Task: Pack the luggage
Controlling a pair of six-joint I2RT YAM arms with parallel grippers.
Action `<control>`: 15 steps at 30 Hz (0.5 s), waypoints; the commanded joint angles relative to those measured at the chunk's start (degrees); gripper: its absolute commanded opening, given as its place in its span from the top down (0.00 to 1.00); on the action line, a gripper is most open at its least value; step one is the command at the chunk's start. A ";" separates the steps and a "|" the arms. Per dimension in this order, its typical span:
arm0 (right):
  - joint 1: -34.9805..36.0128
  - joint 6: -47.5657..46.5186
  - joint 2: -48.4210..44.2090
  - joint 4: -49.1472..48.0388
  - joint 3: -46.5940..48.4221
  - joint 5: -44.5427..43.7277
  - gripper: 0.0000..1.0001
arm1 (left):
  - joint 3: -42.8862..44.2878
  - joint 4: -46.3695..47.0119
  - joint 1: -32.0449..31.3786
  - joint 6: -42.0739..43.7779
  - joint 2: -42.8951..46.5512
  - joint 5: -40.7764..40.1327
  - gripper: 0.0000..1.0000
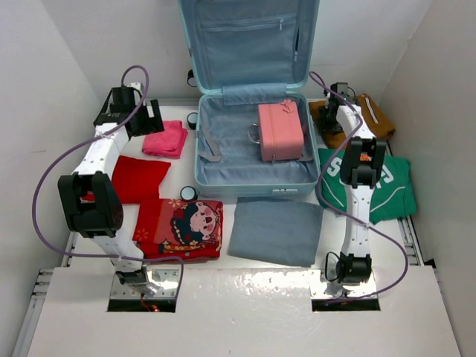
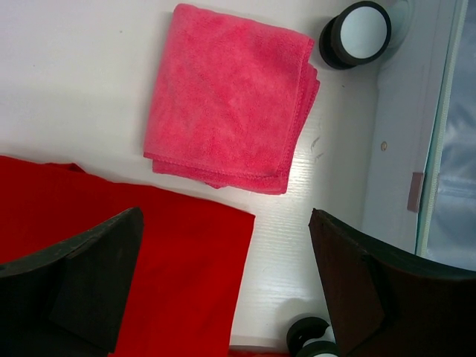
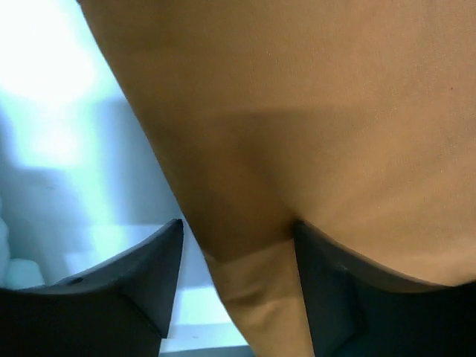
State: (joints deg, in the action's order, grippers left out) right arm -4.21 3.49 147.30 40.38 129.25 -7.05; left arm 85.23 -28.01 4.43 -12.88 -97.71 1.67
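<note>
The luggage (image 1: 253, 186) lies open at the back centre, its lid (image 1: 249, 44) standing upright. A small pink case (image 1: 280, 132) sits in its right half. My left gripper (image 1: 145, 119) is open and empty above the table, between a folded pink towel (image 2: 230, 104) and a red cloth (image 2: 149, 268); in the wrist view the gripper (image 2: 227, 290) hangs over the cloth's right edge. My right gripper (image 1: 338, 108) is at the brown garment (image 1: 375, 123) right of the luggage. In its wrist view the open jaws (image 3: 238, 290) straddle a fold of that tan-brown garment (image 3: 312, 111), the right finger touching it.
A red printed garment (image 1: 182, 227) and a grey folded cloth (image 1: 277, 230) lie in front of the luggage. A green garment (image 1: 390, 186) lies at the right. The luggage's wheels (image 2: 361, 33) (image 2: 312, 335) and shell (image 2: 394, 149) are right of my left gripper. White walls enclose the table.
</note>
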 commanded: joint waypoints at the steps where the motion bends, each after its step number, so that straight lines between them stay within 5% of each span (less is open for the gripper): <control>1: -0.54 -0.23 1.14 3.47 0.74 0.81 0.51 | 2.40 0.15 0.94 0.32 0.33 0.00 0.05; 4: -1.85 1.52 1.32 5.23 0.91 1.51 0.75 | 2.40 0.15 0.94 0.32 0.33 0.52 0.05; 5: -2.29 1.52 1.32 5.32 0.31 1.95 0.93 | 2.40 0.15 0.94 0.32 0.33 0.53 0.05; 6: -3.17 1.52 0.36 5.58 -0.05 2.04 1.00 | 2.92 0.15 0.94 0.32 0.33 0.53 0.05; 15: -10.90 11.08 -15.81 1.29 -1.45 22.85 1.00 | 2.92 -0.38 0.94 -0.73 -0.20 1.75 0.05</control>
State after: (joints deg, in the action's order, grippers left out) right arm -11.40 9.19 142.30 42.70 127.15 6.96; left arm 85.78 -28.25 4.60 -12.73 -97.73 2.17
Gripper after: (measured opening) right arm 0.025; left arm 0.949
